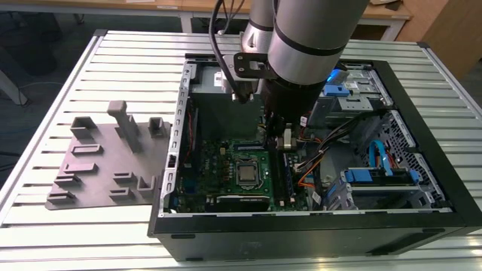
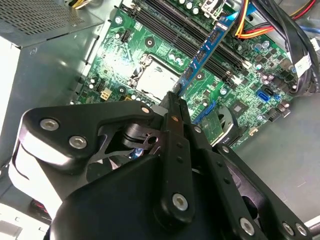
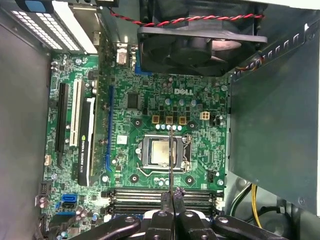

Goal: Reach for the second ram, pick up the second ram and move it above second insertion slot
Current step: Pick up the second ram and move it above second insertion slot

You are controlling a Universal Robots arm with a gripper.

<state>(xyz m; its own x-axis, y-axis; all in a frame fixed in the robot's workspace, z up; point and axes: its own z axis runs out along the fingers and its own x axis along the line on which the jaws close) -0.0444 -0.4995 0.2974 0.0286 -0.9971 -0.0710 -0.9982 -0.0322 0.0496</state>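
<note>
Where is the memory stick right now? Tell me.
In the second wrist view the gripper clamps the memory stick over the motherboard, beside the processor socket.

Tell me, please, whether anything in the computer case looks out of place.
Nothing looks damaged. The second ram, pinched in the gripper above the motherboard, crosses the memory slots in the second wrist view instead of lying along them.

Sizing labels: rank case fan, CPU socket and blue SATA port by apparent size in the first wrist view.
1. case fan (likely nearer the camera)
2. CPU socket
3. blue SATA port
</note>
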